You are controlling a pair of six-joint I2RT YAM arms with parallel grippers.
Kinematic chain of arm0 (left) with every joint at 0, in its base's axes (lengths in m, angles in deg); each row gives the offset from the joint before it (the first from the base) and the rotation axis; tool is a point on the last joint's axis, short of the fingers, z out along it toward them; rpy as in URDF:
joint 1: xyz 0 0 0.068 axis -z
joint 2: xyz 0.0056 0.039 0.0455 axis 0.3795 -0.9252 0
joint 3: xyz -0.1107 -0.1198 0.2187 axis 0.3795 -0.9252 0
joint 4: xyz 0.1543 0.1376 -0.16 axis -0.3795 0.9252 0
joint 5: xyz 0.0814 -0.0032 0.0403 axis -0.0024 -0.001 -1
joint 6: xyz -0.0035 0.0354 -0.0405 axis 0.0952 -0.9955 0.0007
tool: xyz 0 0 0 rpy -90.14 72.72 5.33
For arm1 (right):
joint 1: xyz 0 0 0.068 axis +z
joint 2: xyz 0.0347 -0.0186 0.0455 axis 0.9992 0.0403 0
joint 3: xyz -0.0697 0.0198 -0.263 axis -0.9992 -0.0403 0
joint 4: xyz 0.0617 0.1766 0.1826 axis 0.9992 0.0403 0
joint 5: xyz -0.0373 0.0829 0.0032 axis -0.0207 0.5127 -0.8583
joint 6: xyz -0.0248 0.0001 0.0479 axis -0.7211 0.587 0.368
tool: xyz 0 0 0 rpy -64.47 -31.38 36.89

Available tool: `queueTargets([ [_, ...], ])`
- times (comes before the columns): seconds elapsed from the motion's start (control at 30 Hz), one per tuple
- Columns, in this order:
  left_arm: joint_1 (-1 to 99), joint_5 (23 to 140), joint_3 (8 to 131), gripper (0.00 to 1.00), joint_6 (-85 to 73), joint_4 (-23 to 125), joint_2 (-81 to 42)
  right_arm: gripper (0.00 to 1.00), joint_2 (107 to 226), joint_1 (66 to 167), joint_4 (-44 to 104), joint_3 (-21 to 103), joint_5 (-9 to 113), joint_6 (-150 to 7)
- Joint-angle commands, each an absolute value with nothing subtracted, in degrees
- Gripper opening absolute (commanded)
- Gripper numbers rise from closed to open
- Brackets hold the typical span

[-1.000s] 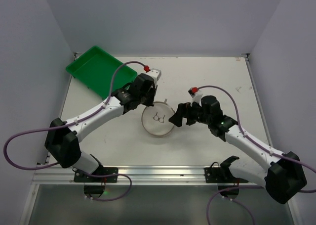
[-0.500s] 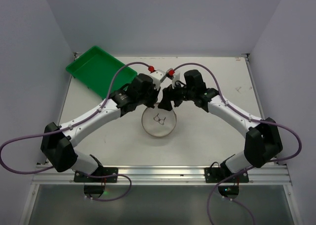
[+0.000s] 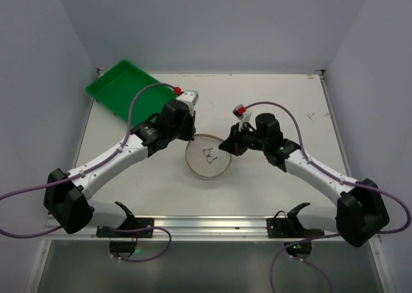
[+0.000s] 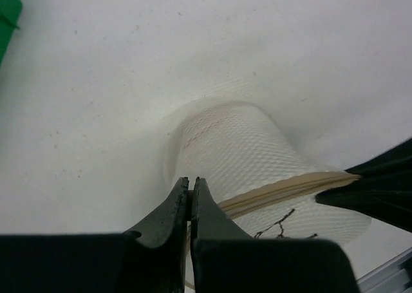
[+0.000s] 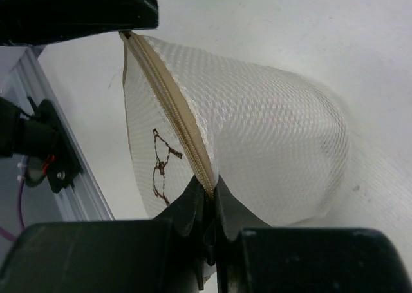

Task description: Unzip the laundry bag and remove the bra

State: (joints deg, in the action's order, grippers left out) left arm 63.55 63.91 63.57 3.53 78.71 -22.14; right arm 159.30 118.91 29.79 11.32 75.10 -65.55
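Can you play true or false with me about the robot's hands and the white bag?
The left hand and right hand both pinch the rim of the laundry bag. True.
The bag sits in the green tray. False: it is on the white table, away from the tray.
The lid shows a black drawing. True.
The right hand is wide open. False: it is shut on the zip rim.

The laundry bag (image 3: 207, 169) is cream-white honeycomb mesh, with a tan zip band (image 5: 175, 116) and a black line drawing (image 3: 209, 154) on its lid. The tray (image 3: 122, 90) is green, the tabletop (image 3: 277, 100) white.
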Motion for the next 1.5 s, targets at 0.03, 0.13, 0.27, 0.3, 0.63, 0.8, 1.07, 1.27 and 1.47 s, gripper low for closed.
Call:
queueTargets([
  [0.03, 56.85, 56.64, 58.13, 0.0, 13.41, 78.83, -17.45, 0.0, 148.04, 117.49, 22.6, -1.5, 58.7, -49.7],
  [0.13, 54.82, 56.29, 56.01, 0.0, 17.2, 76.2, -16.4, 0.0, 139.95, 117.75, 16.89, -10.9, 57.28, -42.13],
  [0.27, 54.64, 63.56, 56.26, 0.0, 15.12, 68.85, -17.71, 0.08, 136.24, 119.33, 17.82, -12.11, 63.31, -44.62],
  [0.3, 54.73, 65.85, 56.26, 0.0, 13.62, 67.25, -18.06, 0.17, 136.24, 119.77, 20.02, -12.09, 64.64, -44.64],
  [0.63, 62.46, 72.9, 65.75, 0.0, -3.0, 68.11, -21.58, 0.99, 143.08, 120.3, 36.04, 6.78, 62.54, -63.71],
  [0.8, 62.9, 75.09, 65.23, 0.0, -3.98, 68.46, -21.14, 0.99, 152.55, 120.3, 35.08, 15.41, 66.85, -67.4],
  [1.07, 63.08, 74.4, 64.79, 0.0, -2.66, 68.55, -20.35, 0.89, 161.9, 122.74, 23.74, 19.29, 70.46, -60.99],
  [1.27, 63.08, 73.52, 64.61, 0.0, -0.82, 68.11, -20.61, 0.88, 160.94, 129.42, 19.62, 16.4, 62.64, -56.08],
  [1.47, 63.08, 70.79, 61.19, 0.0, 0.24, 65.82, -18.77, 0.88, 152.87, 131.55, 15.91, 8.39, 53.86, -50.63],
])
